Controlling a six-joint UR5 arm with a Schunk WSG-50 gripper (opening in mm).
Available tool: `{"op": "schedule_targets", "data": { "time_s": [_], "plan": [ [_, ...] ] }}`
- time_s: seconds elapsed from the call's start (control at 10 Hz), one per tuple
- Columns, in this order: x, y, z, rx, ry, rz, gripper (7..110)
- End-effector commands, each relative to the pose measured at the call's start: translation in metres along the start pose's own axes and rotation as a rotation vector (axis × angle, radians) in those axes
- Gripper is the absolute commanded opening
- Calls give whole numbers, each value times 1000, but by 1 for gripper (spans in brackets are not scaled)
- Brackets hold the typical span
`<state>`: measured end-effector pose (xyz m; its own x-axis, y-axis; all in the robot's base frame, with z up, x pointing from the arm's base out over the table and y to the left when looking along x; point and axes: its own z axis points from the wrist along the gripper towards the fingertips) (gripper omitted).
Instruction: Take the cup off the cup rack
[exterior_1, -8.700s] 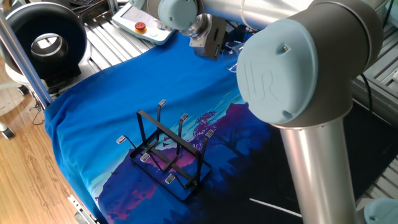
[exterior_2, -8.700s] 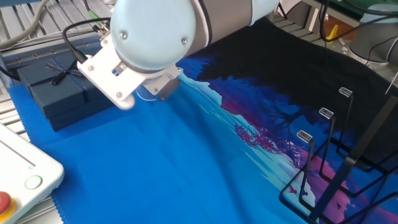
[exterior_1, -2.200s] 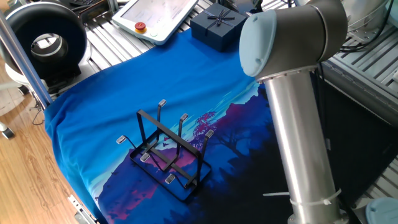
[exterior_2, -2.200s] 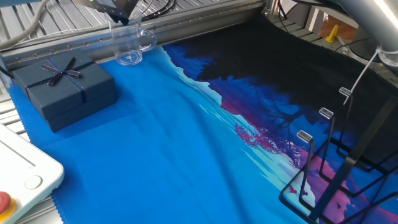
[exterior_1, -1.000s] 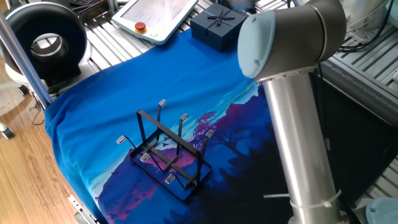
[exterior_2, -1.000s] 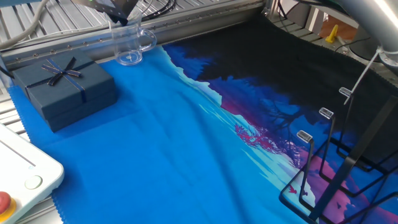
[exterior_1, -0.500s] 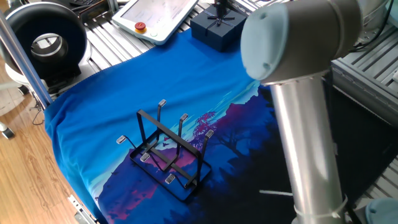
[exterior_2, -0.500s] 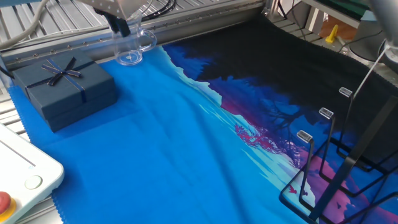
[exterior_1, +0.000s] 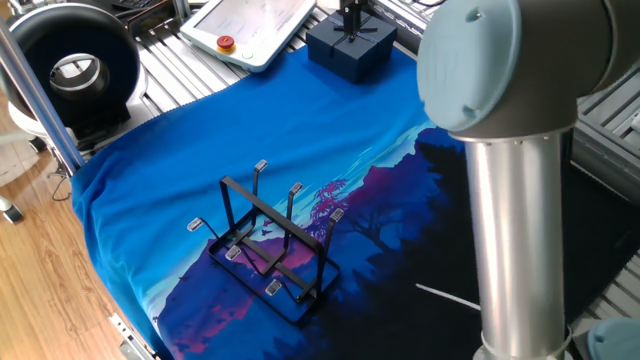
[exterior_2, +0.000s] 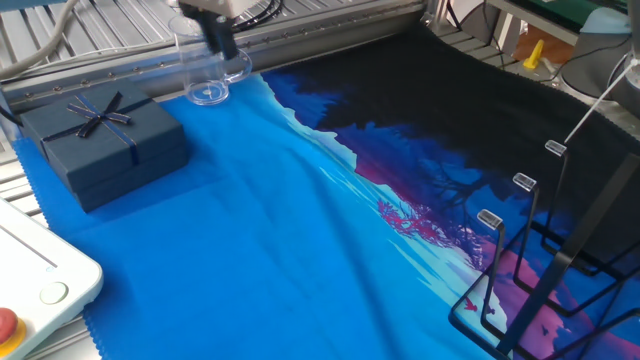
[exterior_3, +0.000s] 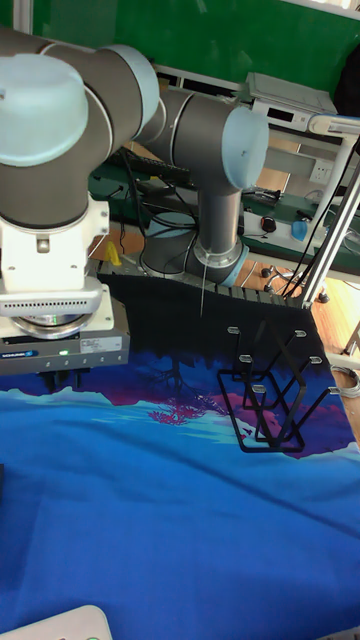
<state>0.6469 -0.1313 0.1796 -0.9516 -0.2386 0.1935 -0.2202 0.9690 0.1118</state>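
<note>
The cup (exterior_2: 207, 72) stood upright at the cloth's far edge, beside the gift box (exterior_2: 98, 142) and well apart from the bare cup rack (exterior_1: 268, 245). The gripper (exterior_2: 218, 35) hovered above it; its opening I couldn't tell.

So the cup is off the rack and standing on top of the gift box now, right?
Not quite. The cup is off the rack, but it stands on the table edge beside the gift box, not on top of it. The other fixed view shows this.
</note>
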Motion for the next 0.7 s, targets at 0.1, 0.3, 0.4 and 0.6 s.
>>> {"op": "schedule_targets", "data": {
  "time_s": [0.1,0.3,0.4,0.6],
  "plan": [
    [-5,25,2,-76,-31,-27,22],
    [-21,25,1,-75,-96,-53,22],
    [-21,25,1,-77,-95,-26,22],
    [-18,29,1,-93,-82,2,22]
  ]
}}
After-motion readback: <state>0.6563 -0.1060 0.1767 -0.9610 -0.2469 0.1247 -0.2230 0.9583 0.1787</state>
